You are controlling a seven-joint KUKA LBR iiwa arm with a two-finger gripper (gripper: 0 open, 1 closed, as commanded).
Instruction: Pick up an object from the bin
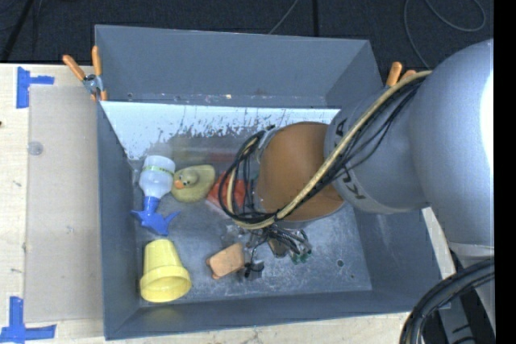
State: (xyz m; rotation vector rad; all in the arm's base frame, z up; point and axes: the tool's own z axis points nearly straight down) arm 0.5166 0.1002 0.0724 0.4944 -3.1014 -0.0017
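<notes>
My gripper (271, 247) hangs low over the bin's floor near the front middle, under the arm's orange cover and a loop of cables. A small tan block (225, 260) lies on the floor just to its left, touching or nearly touching a dark part of the gripper. A yellow rubber duck (192, 183) sits further back to the left. Beside the duck a red thing (230, 191) shows partly behind the cables.
A white-and-blue plastic toy (155, 193) lies at the left wall. A yellow cup (164, 273) lies on its side in the front left corner. The arm and its cover fill the bin's right half.
</notes>
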